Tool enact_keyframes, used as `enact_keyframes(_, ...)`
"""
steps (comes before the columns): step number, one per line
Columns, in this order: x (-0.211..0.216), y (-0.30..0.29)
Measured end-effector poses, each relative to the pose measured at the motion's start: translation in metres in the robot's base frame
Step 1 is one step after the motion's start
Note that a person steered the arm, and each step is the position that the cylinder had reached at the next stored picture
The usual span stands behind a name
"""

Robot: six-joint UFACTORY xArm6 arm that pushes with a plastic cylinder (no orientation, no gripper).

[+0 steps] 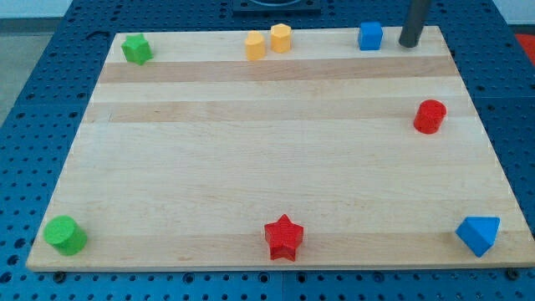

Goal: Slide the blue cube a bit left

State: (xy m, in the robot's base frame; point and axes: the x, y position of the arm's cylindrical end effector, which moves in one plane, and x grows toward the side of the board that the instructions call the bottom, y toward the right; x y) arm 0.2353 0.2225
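The blue cube (370, 36) sits near the top edge of the wooden board (276, 167), right of centre. My tip (410, 43) is the lower end of the dark rod at the view's top right. It stands just to the right of the blue cube, with a small gap between them.
Two yellow blocks (255, 45) (280, 38) stand left of the cube along the top edge. A green star (136, 49) is top left, a red cylinder (430, 116) at right, a green cylinder (65, 235) bottom left, a red star (283, 237) bottom centre, a blue triangular block (479, 234) bottom right.
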Motion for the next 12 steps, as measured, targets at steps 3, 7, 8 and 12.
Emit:
enact_keyframes(3,0.000,-0.024)
enact_keyframes(7,-0.015,-0.038)
enact_keyframes(8,-0.015,-0.041)
enact_keyframes(12,-0.015,-0.047)
